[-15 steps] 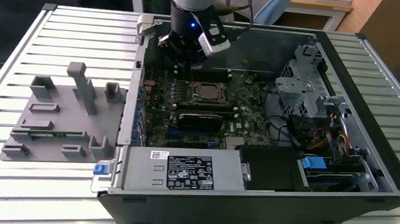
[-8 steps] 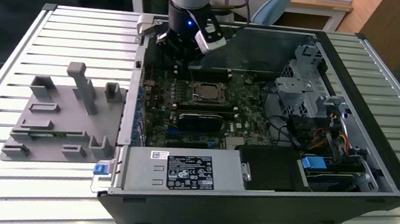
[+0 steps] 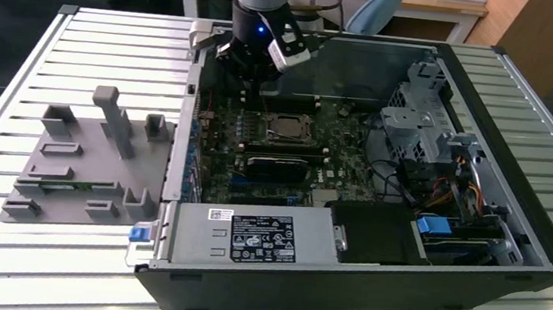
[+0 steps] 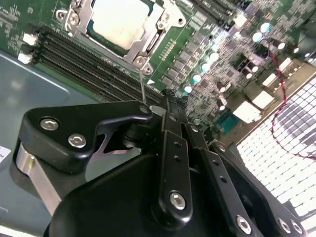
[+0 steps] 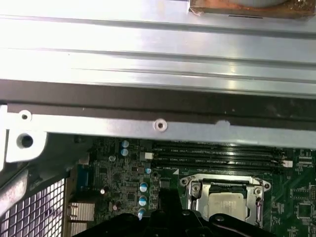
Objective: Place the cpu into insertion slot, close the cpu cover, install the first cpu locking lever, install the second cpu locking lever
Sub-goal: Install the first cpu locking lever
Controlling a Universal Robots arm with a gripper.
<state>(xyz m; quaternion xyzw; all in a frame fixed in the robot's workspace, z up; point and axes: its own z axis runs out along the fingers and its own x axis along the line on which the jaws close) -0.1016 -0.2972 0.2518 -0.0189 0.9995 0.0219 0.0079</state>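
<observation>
On the slatted desk (image 3: pixel 18 100), one open computer case (image 3: pixel 345 283) lies on its side, presumably so its green board (image 4: pixel 173 64) faces the arm. Just beyond the fingers (image 4: pixel 170 113), which are pressed together, the single insertion slot (image 3: pixel 269 124) holds the one cpu (image 4: pixel 121 19). The one cpu cover (image 5: pixel 196 192) lies flat over it, seemingly to pin it. One thin lever wire (image 4: pixel 142 86) stands at the fingertips; whether they pinch it I cannot tell.

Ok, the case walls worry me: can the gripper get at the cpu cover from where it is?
Probably yes. The gripper hangs inside the open case, low over the board next to the cpu cover, with nothing between them except a thin lever standing up by its tip.
</observation>
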